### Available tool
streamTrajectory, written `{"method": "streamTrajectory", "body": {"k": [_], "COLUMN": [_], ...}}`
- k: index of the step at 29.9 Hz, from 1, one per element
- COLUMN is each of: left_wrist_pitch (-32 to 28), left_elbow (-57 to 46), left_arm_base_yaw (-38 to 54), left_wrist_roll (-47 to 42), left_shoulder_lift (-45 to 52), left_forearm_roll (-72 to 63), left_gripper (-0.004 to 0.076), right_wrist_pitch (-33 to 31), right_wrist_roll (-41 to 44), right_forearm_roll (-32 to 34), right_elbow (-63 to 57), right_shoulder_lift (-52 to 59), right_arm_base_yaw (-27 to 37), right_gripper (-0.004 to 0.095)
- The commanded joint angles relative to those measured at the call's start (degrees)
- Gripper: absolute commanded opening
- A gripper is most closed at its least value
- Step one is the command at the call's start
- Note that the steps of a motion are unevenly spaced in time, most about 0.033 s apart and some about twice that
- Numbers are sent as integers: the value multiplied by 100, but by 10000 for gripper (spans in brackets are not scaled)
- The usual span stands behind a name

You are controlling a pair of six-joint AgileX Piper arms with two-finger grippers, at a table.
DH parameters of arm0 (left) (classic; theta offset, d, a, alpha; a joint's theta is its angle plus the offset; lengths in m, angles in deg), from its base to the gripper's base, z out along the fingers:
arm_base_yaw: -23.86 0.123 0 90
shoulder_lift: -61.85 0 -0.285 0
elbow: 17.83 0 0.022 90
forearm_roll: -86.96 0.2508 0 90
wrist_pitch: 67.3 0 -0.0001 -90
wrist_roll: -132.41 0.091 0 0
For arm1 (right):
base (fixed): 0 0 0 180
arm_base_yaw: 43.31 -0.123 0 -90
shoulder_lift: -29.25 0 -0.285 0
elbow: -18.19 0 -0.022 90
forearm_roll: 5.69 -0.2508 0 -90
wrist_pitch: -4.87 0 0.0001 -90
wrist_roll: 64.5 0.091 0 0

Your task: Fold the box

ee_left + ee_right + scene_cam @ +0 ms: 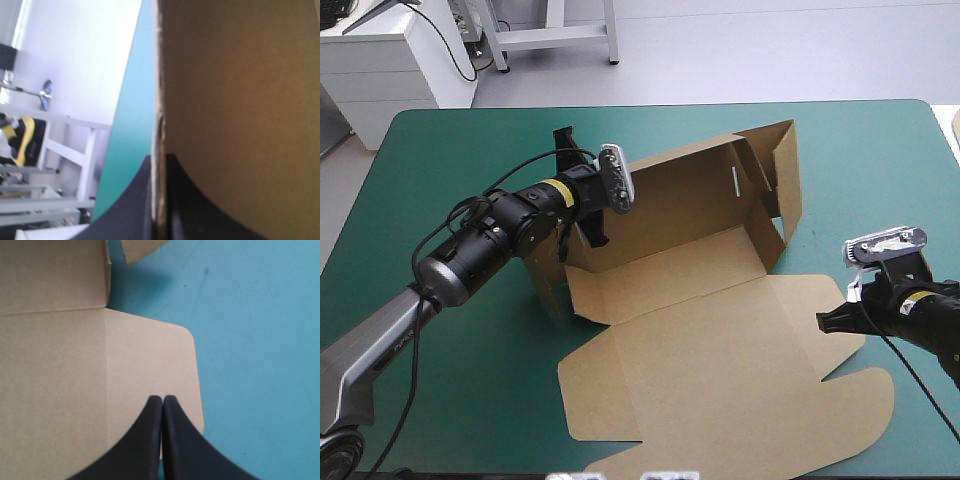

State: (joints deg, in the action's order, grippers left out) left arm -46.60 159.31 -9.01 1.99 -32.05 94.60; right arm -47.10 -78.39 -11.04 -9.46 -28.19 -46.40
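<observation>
1. Your left gripper [159,167] is clamped on the box [720,340]. Its black fingers pinch the top edge of the back wall, with the board between them.
2. Your right gripper [162,400] is closed on nothing. Its tips meet over a rounded flap [150,365] at the box's right side.
3. The box sits mid-table with its back wall and right end raised and its lid lying flat toward the near edge.
4. Bare teal-green cover [880,160] lies open to the right of that flap, along the far edge and left of your left arm. The lid's front nearly reaches the near edge.
5. Count: one box, two grippers.
</observation>
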Motion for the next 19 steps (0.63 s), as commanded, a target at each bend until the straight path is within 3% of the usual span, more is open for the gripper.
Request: {"method": "streamTrajectory", "body": {"k": [1,9,19], "left_wrist_pitch": [-900,-937,-878], "left_elbow": [364,390,390], "left_arm_base_yaw": [-347,-974,-1316], "left_wrist_roll": [-48,-48,-409], "left_shoulder_lift": [67,-95,-458], "left_forearm_roll": [583,2168,2557], "left_gripper": [-8,-8,-8], "right_wrist_pitch": [277,313,659], "right_wrist_roll": [108,145,253], "right_forearm_roll": [-33,-33,-36], "right_elbow": [152,152,152], "right_shoulder_lift": [37,37,37], "right_arm_base_yaw": [40,40,40], "right_gripper": [-16,-16,-16]}}
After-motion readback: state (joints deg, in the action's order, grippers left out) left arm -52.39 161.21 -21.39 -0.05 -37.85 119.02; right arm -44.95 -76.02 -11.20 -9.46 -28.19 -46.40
